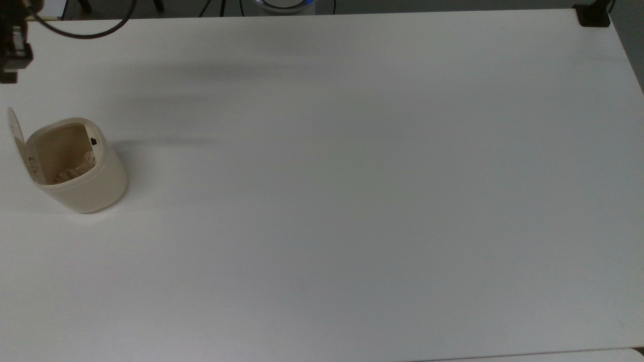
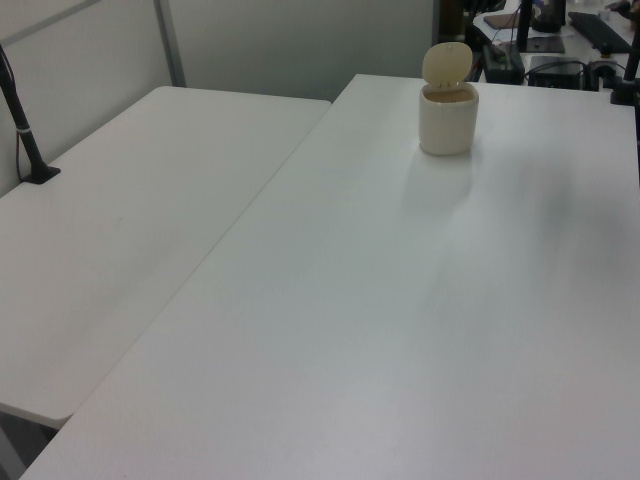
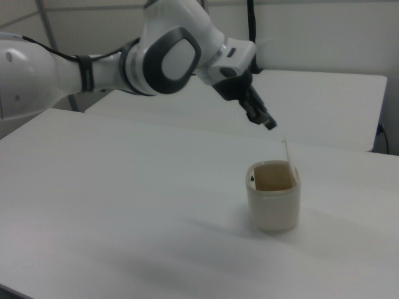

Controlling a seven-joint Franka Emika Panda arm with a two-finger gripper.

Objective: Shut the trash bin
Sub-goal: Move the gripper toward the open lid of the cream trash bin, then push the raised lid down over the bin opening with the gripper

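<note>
Bin: small cream plastic trash bin point(image 1: 75, 166) with rounded tapered body, near the top view's left edge on the white table point(image 1: 352, 176).
Lid: flat hinged lid point(image 3: 288, 153) upright, open.
Contents: pale crumpled bits, hard to identify.
Gripper: black two-finger gripper point(image 3: 269, 124) above the lid; cut off at the top view's left edge; whether its fingers are parted, I cannot tell.

No text, label, brand, number or sign can be read anywhere in these views.
</note>
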